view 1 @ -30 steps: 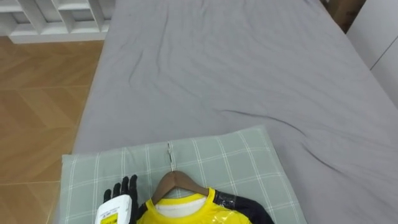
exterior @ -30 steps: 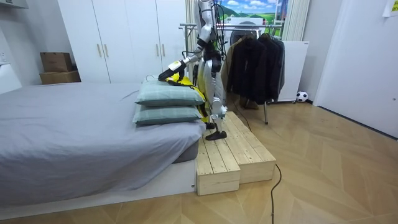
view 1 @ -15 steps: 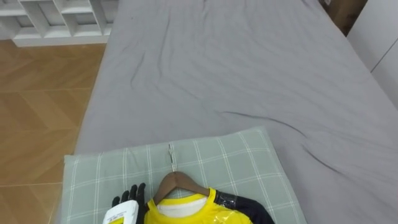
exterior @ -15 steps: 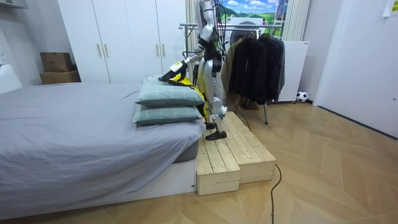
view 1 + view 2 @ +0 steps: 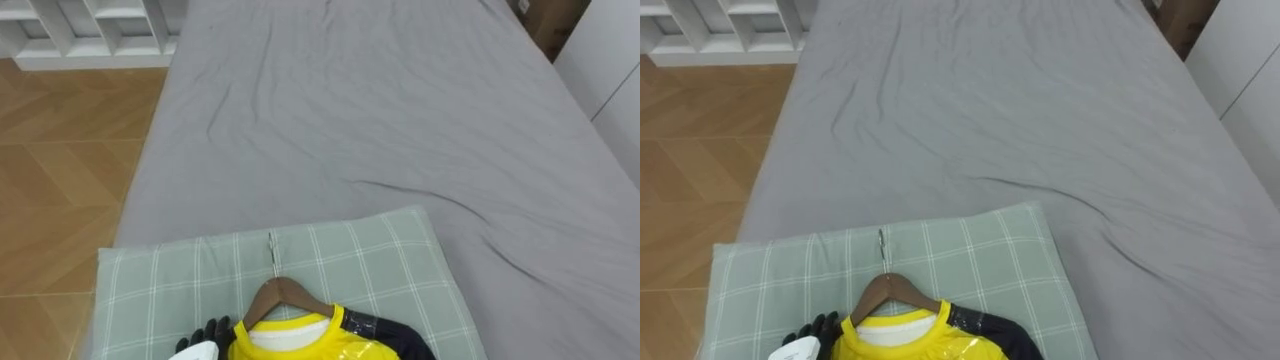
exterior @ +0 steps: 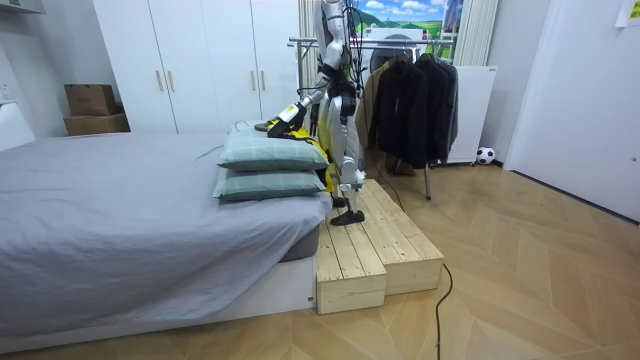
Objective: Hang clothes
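The yellow shirt (image 5: 290,345) lies flat on the top pillow (image 5: 360,255), already threaded on a wooden hanger (image 5: 285,293). The hanger's metal hook (image 5: 272,250) points up the pillow towards the open bed sheet (image 5: 380,120). The left hand (image 5: 205,335) sits at the pillow's near edge, just beside the shirt's left shoulder. Its fingers are spread, not closed, but whether it is pinching cloth I cannot tell, since most of it is cut off there.

The likeliest trouble, as I judge it, is a grip on fabric rather than on wood. Lifted by a shoulder, the shirt could slide along the hanger or drop off one end. The pillow is soft and would give under a pressing hand, so getting under the hanger may be awkward. The thin hook lies flat on the checked cover and could catch it on the way up.

In the room view the robot stands on a wooden platform (image 6: 372,245) beside the pillow, with the clothes rack (image 6: 395,40) behind it. Turning there with a swinging garment could cost it its footing or its hold.

The shirt's body and dark sleeve (image 5: 395,340) run off past the pillow's near edge. Contact between hand and shirt cannot be made out.
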Motion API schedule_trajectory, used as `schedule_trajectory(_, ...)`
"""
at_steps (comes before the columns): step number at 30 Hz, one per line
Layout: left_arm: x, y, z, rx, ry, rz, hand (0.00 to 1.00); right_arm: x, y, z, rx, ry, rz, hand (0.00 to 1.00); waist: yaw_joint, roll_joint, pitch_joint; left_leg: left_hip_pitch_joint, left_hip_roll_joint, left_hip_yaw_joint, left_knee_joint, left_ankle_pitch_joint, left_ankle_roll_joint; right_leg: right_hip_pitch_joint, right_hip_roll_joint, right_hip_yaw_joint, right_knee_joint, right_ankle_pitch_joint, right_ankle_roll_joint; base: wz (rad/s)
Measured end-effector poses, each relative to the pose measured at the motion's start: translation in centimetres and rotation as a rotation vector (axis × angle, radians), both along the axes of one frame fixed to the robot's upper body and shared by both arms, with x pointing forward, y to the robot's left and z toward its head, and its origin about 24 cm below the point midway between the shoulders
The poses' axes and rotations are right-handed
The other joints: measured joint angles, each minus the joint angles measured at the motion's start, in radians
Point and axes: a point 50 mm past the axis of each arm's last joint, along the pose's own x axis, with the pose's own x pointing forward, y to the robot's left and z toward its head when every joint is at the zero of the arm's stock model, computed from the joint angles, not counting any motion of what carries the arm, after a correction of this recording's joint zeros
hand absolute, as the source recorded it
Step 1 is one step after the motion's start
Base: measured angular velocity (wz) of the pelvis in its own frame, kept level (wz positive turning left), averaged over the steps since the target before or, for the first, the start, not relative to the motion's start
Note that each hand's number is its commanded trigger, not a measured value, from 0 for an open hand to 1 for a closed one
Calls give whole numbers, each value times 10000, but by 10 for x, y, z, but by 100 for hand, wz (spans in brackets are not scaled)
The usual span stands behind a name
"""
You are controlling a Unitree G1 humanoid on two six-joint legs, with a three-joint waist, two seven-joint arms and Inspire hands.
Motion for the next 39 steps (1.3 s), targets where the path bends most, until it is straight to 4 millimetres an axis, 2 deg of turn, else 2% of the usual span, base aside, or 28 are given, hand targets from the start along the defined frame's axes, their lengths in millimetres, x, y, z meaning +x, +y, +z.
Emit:
schedule_trajectory(5,-10,4,-10,163,466,102,0,-2,1,-1,29,43,-22,0,-13,-57,22,176,20,93,-20,-1,0,140,7,83,-3,1,-1,-4)
schedule_trajectory(20,-8,7,-12,128,495,448,0,-1,1,0,7,44,58,0,-5,2,49,221,93,278,-174,-1,-2,47,95,294,13,31,-50,-3)
schedule_trajectory(23,-8,9,-12,76,511,660,0,1,1,0,4,12,113,0,22,-10,52,229,123,404,-155,-2,-3,-7,166,500,11,36,-60,-11)
schedule_trajectory(26,-4,10,-11,-63,454,950,0,1,2,0,3,37,196,0,5,-71,87,199,155,503,-123,0,-8,-41,174,541,13,53,-87,-9)
schedule_trajectory(27,-3,11,-10,-80,425,1031,32,2,3,0,4,25,258,0,12,-107,107,192,165,525,-123,1,-11,-51,172,561,7,57,-95,-5)
schedule_trajectory(28,-2,11,-10,-92,408,1079,84,2,3,0,9,13,273,0,13,-132,120,192,170,533,-123,5,-18,-55,174,566,7,59,-100,0)
schedule_trajectory(29,-2,12,-9,-101,387,1139,100,3,5,0,30,9,303,0,18,-180,120,189,177,536,-122,13,-31,-62,176,568,1,68,-115,0)
schedule_trajectory(34,2,15,-7,-75,189,1307,100,2,7,-1,20,44,437,0,31,-291,102,187,180,539,-106,20,-41,-61,182,569,6,85,-140,0)
schedule_trajectory(37,13,19,0,44,-259,1473,100,2,7,-1,-13,58,445,0,59,-298,92,188,174,552,-99,20,-41,-48,189,573,11,85,-139,0)
schedule_trajectory(39,20,25,5,224,-446,1603,100,2,8,-1,1,70,460,0,63,-318,58,198,177,627,-99,20,-41,-37,193,600,16,94,-145,-8)
